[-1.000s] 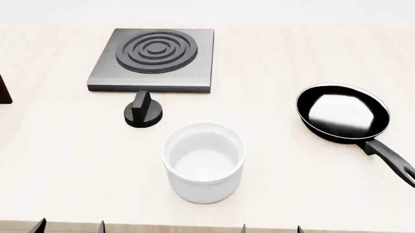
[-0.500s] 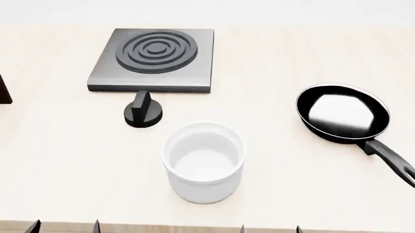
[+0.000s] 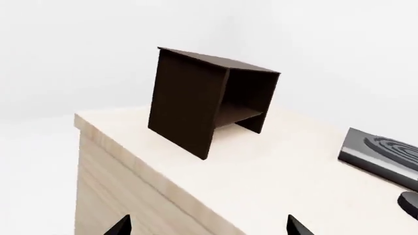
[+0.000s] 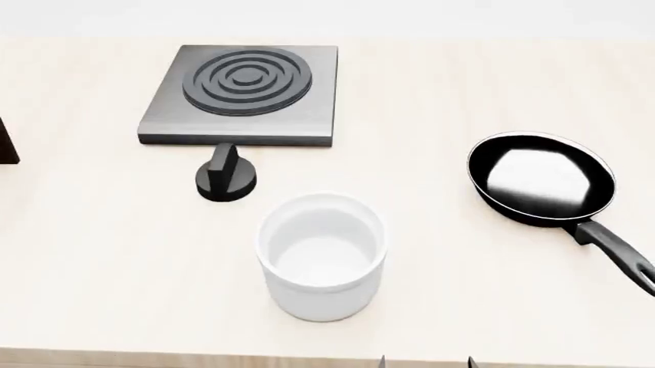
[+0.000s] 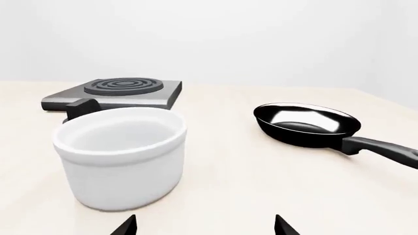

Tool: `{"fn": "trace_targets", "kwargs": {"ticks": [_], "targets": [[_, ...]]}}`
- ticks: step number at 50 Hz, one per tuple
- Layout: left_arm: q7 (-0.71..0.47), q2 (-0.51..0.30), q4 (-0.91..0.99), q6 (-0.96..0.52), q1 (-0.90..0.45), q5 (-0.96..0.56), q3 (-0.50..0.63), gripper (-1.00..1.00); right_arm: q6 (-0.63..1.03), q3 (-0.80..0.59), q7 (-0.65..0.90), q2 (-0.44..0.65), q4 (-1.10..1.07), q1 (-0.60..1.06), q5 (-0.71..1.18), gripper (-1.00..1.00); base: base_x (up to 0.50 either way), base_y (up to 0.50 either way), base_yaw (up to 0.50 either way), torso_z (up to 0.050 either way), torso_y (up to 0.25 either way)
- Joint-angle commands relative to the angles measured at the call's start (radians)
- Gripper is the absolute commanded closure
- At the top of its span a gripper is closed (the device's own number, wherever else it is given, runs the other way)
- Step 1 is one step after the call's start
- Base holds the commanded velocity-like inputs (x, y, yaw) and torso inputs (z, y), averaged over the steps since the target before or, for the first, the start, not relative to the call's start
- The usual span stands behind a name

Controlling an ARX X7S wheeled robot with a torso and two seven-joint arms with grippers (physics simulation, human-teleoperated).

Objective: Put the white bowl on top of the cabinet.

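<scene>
The white bowl (image 4: 321, 257) stands upright and empty on the light countertop, near its front edge; it also fills the near side of the right wrist view (image 5: 121, 154). My right gripper (image 5: 205, 226) is open, low over the counter just short of the bowl and a little to its right; only its tips show in the head view (image 4: 428, 363). The dark brown cabinet (image 3: 196, 100) stands at the counter's left end, a sliver of it at the head view's left edge (image 4: 5, 142). My left gripper (image 3: 207, 227) is open and empty, facing the cabinet from a distance, off the counter's front edge.
A grey stove plate (image 4: 242, 92) sits at the back, with a black knob (image 4: 226, 178) in front of it, just behind the bowl. A black frying pan (image 4: 542, 180) lies to the right, its handle pointing toward the front right. The counter's front edge (image 3: 163, 176) runs below my left gripper.
The left gripper's fingertips slid left and out of the head view's bottom edge. The bowl and the right gripper have not moved.
</scene>
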Motion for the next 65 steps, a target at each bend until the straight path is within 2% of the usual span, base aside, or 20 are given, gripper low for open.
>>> {"fn": "trace_targets", "kwargs": {"ticks": [1, 12, 16, 22, 23, 24, 36, 41, 53, 65], "targets": [[-0.083, 0.016, -0.009, 0.155, 0.109, -0.145, -0.183, -1.00, -0.003, -0.011, 0.008, 0.009, 0.000, 0.001, 0.013, -1.00, 0.00, 0.00, 0.00, 0.000, 0.000], [-0.097, 0.017, -0.034, 0.270, 0.202, -0.244, -0.251, -1.00, -0.011, -0.018, 0.031, 0.015, -0.002, 0.000, 0.009, -1.00, 0.00, 0.00, 0.00, 0.000, 0.000], [-0.156, 0.034, -0.007, 0.311, 0.234, -0.255, -0.281, -1.00, -0.010, -0.021, 0.035, 0.018, -0.001, 0.001, 0.012, -1.00, 0.00, 0.00, 0.00, 0.000, 0.000], [-0.190, 0.024, -0.023, 0.339, 0.245, -0.275, -0.263, -1.00, -0.019, -0.019, 0.046, 0.020, -0.011, -0.005, 0.019, -1.00, 0.00, 0.00, 0.00, 0.000, 0.000], [-0.193, 0.022, -0.024, 0.340, 0.246, -0.276, -0.258, -1.00, -0.010, -0.004, 0.030, 0.012, -0.026, -0.009, 0.073, -1.00, 0.00, 0.00, 0.00, 0.000, 0.000], [-0.196, 0.018, -0.024, 0.339, 0.247, -0.276, -0.254, -1.00, 0.005, -0.017, 0.057, 0.018, -0.068, -0.016, 0.029, -1.00, 0.00, 0.00, 0.00, 0.000, 0.000], [-0.217, 0.001, -0.022, 0.355, 0.259, -0.292, -0.227, -1.00, 0.246, -0.022, 0.135, 0.037, -0.453, -0.008, 0.028, -1.00, 0.00, 0.00, 0.00, 0.000, 0.000], [-0.225, -0.005, -0.021, 0.360, 0.263, -0.294, -0.219, -1.00, 0.311, -0.038, 0.136, 0.054, -0.510, 0.022, 0.020, -1.00, 0.00, 0.00, 0.00, 0.000, 0.000], [-0.244, -0.020, -0.022, 0.365, 0.264, -0.291, -0.200, -1.00, 0.602, -0.059, 0.180, 0.083, -0.766, 0.095, -0.017, -1.00, 0.00, 0.00, 0.00, 0.000, 0.000], [-0.257, -0.030, -0.021, 0.376, 0.271, -0.298, -0.187, -1.00, 0.684, -0.069, 0.202, 0.085, -0.915, 0.093, -0.010, -1.00, 0.00, 0.31, 0.00, 0.000, 0.000]]}}
